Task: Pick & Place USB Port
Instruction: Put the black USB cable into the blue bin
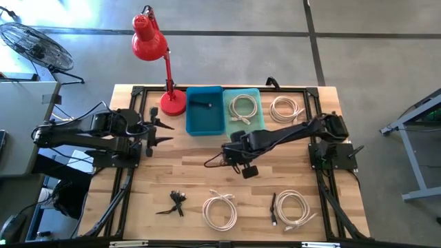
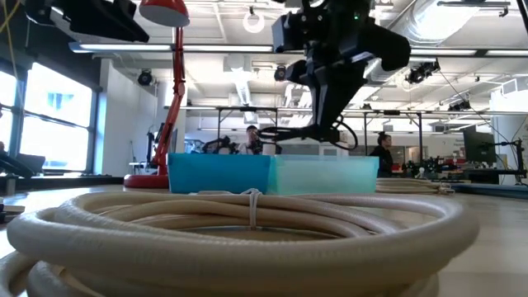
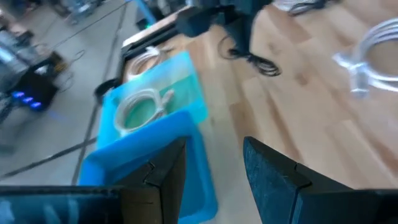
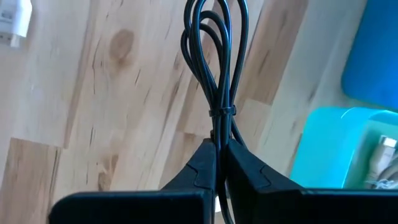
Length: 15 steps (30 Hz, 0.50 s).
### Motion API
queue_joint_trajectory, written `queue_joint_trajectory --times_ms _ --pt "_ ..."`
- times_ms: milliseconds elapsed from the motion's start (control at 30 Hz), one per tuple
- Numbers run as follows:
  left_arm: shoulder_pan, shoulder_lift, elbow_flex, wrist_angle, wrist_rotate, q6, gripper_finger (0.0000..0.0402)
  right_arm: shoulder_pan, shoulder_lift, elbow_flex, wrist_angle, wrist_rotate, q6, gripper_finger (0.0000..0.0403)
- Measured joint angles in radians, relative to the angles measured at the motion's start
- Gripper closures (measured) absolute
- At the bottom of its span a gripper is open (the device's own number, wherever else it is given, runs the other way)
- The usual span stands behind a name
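We counted two bins, a dark blue bin [image 1: 204,110] and a light teal bin [image 1: 242,107] touching it. Four white cable coils: one in the teal bin [image 1: 242,107], one beside it [image 1: 286,109], two near the front [image 1: 220,209] [image 1: 291,207]. The right gripper [image 4: 218,163] was clamped shut on a black cable [image 4: 216,56], lifted off the table [image 1: 193,172]. The left gripper [image 3: 214,168] hovered part-open, holding nothing.

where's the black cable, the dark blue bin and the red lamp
black cable [image 4: 217,56], right wrist view, its looped strands.
dark blue bin [image 1: 204,120], high view, its floor.
red lamp [image 1: 147,38], high view, its shade.
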Motion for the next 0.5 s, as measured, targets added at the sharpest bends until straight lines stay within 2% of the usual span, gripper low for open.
queue_joint_trajectory --times_ms 167,500 --pt "0.0 0.01 0.0 0.001 0.056 0.018 0.0247 0.01 -0.001 0.0 -0.001 0.014 0.005 0.0393" --pt "0.0 0.023 0.0 -0.016 0.039 0.033 0.0247 0.023 -0.001 0.0 -0.001 0.022 0.022 0.0393"
